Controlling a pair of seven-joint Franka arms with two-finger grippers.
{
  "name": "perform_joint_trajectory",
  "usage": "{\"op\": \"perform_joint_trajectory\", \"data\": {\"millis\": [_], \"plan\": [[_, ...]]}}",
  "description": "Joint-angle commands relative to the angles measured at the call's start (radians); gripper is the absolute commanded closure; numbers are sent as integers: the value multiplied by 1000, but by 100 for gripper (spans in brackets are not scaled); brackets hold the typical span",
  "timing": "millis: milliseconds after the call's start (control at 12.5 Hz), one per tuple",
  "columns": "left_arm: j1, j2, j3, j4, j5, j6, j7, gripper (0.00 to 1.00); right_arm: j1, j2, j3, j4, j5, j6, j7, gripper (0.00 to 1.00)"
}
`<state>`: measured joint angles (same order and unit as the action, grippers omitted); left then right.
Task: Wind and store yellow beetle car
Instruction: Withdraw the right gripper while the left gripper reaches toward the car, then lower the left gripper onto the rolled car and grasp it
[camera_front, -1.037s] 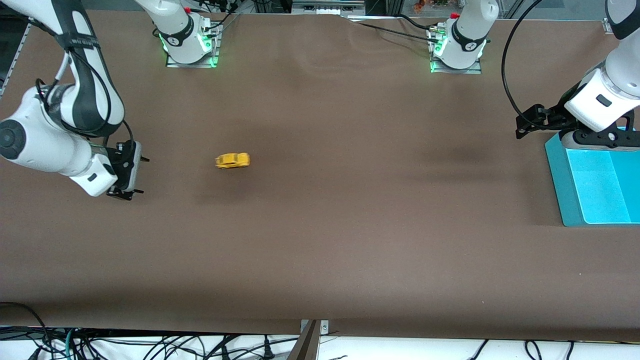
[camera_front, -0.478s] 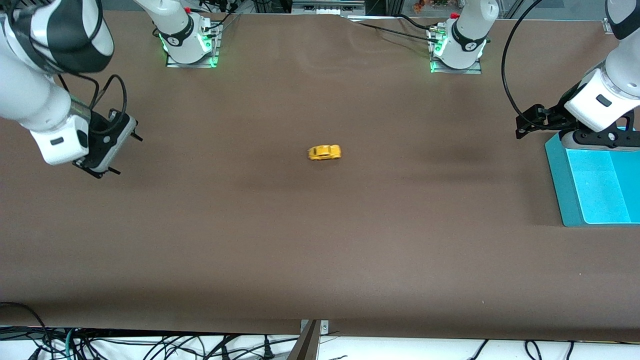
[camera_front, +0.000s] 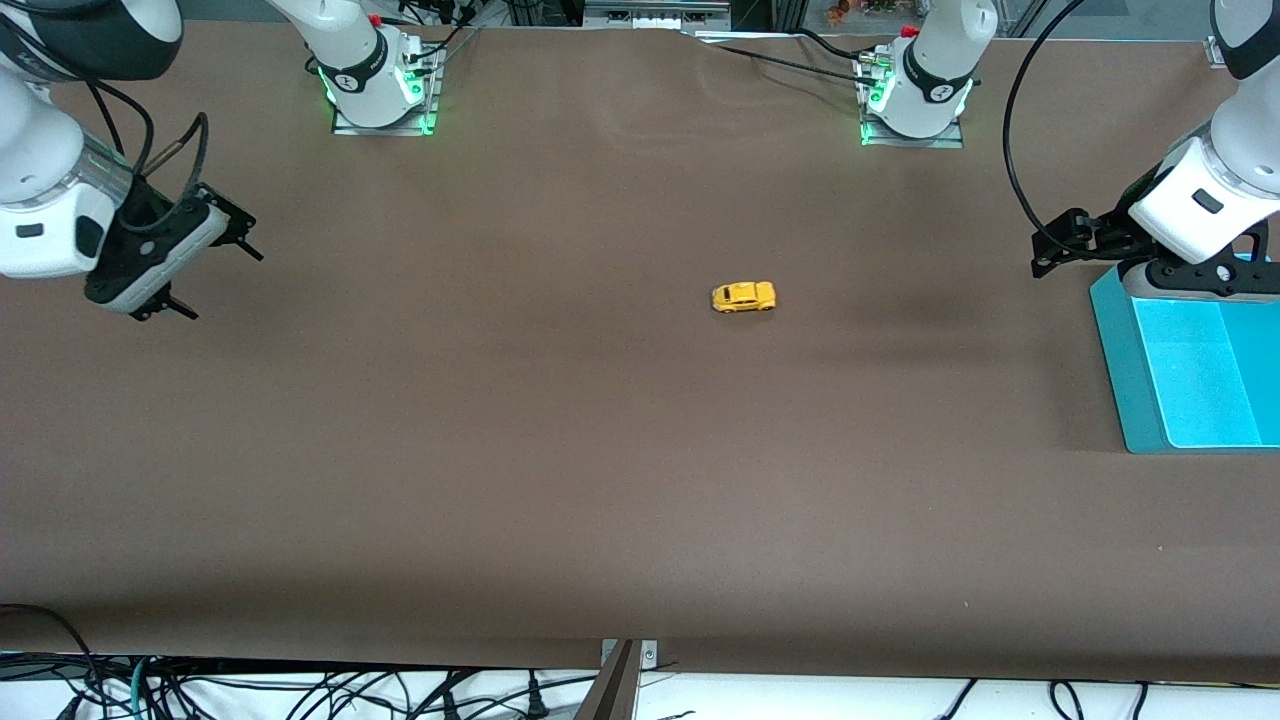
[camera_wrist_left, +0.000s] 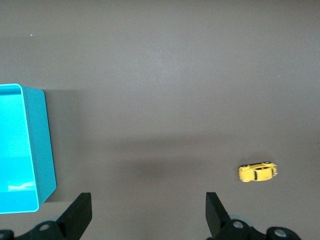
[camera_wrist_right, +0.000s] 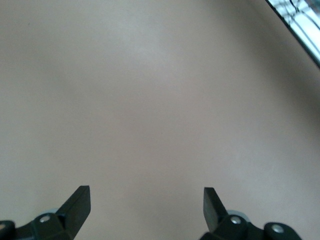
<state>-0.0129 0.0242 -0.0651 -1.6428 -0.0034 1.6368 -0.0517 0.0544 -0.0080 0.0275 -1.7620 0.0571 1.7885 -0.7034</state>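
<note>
Right gripper (camera_front: 205, 268), fingers spread wide and holding nothing, hung above the brown table (camera_front: 560, 480) at the right arm's end; its own wrist view showed only bare tabletop between the two dark fingertips (camera_wrist_right: 75, 202). The one yellow beetle car (camera_front: 744, 297) stood alone on its wheels on the table, well apart from this gripper, toward the left arm's end and nearer to the left gripper than to the right one. In the left wrist view the car (camera_wrist_left: 257, 171) appeared small and slightly soft-edged, so its windows were hard to make out. Left gripper (camera_wrist_left: 147, 210), likewise opened wide and empty, waited above the edge of the single turquoise bin (camera_front: 1140, 390); the front view showed its dark fingers beside the arm's white wrist. The bin was cut off by the frame edge in both views. Count: one car, one bin, two grippers.
</note>
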Motion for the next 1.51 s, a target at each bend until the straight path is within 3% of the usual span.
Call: {"op": "perform_joint_trajectory", "data": {"millis": [0, 319, 797, 1037, 1116, 1435], "plan": [[2, 17, -5, 37, 26, -28, -4, 0, 7, -55, 0, 24, 6, -83, 258, 0], [-2, 16, -10, 35, 22, -87, 6, 0, 54, -102, -1, 62, -42, -173, 571, 0], [-29, 31, -57, 14, 19, -233, 320, 0, 54, -119, -17, 93, -45, -239, 647, 0], [-27, 28, -117, -35, 8, -210, 331, 0, 50, -115, -18, 101, -46, -241, 645, 0], [-18, 19, -154, -79, 8, -175, 335, 0, 47, -113, -18, 101, -46, -239, 645, 0], [-24, -6, -173, -262, 0, 13, 488, 0, 42, -104, -26, 104, -57, -238, 645, 0]]}}
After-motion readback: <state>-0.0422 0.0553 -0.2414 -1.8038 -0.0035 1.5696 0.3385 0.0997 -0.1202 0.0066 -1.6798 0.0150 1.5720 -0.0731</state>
